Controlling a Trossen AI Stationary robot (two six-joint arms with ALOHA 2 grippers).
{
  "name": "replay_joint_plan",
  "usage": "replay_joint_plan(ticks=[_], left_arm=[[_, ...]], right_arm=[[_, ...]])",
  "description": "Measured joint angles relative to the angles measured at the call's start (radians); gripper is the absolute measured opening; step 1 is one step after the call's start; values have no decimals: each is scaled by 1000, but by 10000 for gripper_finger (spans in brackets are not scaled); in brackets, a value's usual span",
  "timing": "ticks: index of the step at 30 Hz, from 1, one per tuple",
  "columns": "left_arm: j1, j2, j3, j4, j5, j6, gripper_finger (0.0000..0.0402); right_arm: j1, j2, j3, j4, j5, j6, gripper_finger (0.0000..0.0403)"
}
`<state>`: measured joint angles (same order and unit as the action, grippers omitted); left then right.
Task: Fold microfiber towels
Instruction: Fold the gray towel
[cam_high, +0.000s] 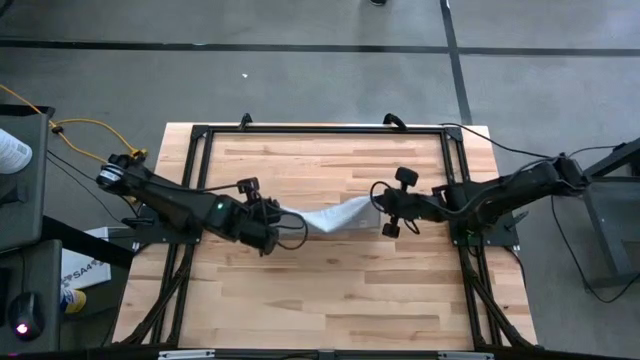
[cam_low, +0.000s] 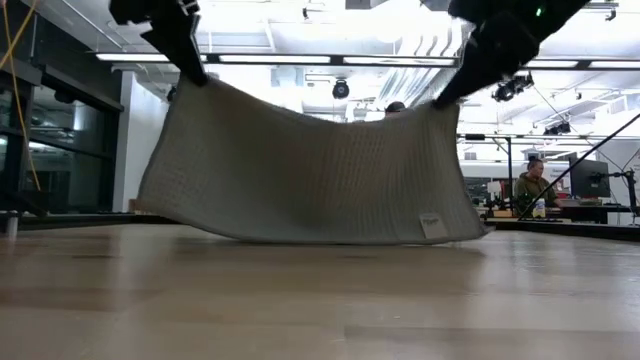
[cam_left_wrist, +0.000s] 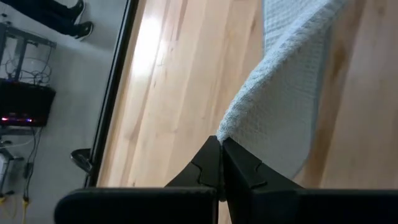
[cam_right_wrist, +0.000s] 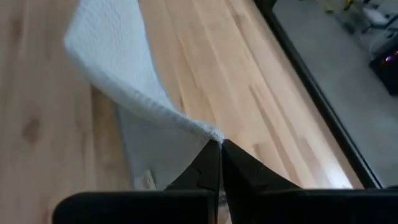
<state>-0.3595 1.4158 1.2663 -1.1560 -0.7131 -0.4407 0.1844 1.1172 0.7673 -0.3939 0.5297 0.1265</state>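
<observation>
The light grey-white microfiber towel (cam_high: 335, 215) hangs between my two grippers over the middle of the wooden table (cam_high: 320, 300). In the low view the towel (cam_low: 300, 160) sags in the middle between its two raised top corners. Its lower edge (cam_low: 300, 238) rests on the table, and a small label (cam_low: 430, 225) sits near one lower corner. My left gripper (cam_high: 283, 222) is shut on the towel's left end. My right gripper (cam_high: 378, 205) is shut on its right end. My left gripper pinches a top corner of the towel (cam_left_wrist: 231, 127) between its two fingertips. The towel hangs below and away from the fingers, with its lower edge on the table. One layer or several, I cannot tell. My right gripper pinches the other top corner (cam_right_wrist: 208, 132) between its two fingertips. The cloth falls away from the fingers to the table, slack along the top edge.
A black frame (cam_high: 200, 135) runs around the table top. Bare wood lies on the near side (cam_high: 320, 290) and far side (cam_high: 320, 150) of the towel. A person sits at a desk (cam_low: 530, 185) in the room beyond the table.
</observation>
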Motion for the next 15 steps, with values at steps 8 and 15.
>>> replay_joint_plan(ticks=[8, 15], left_arm=[[-101, -1, 0, -6, 20, -90, 0], [-204, -1, 0, -89, 3, -242, 0]], right_arm=[[173, 0, 40, -14, 49, 135, 4], [325, 0, 68, -79, 193, 255, 4]])
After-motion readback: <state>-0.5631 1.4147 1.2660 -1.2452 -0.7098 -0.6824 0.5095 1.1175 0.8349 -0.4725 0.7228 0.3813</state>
